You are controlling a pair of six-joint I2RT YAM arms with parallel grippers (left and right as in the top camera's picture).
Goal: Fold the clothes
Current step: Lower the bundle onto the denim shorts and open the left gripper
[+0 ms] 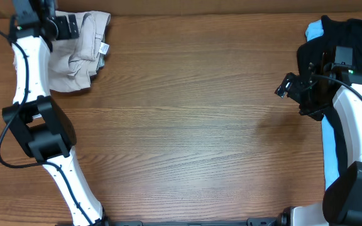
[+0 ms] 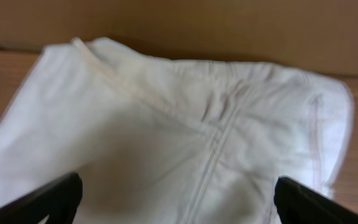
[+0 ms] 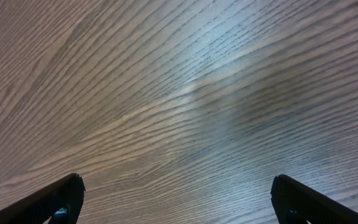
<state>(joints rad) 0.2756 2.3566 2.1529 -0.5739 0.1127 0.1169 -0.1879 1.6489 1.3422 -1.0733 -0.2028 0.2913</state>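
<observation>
Folded beige khaki shorts (image 1: pixel 80 53) with a small white tag lie at the table's far left corner; they fill the left wrist view (image 2: pixel 185 130), seam running down the middle. My left gripper (image 1: pixel 74 26) is open well above them, holding nothing. A black garment (image 1: pixel 332 37) over a pale-blue one (image 1: pixel 314 29) sits piled at the far right. My right gripper (image 1: pixel 286 86) is open and empty over bare wood (image 3: pixel 179 112), left of that pile. No denim shorts show.
The wooden table (image 1: pixel 187 119) spans the view. The left arm (image 1: pixel 33 94) runs along the left edge, the right arm (image 1: pixel 357 125) along the right edge, partly over the pale-blue cloth.
</observation>
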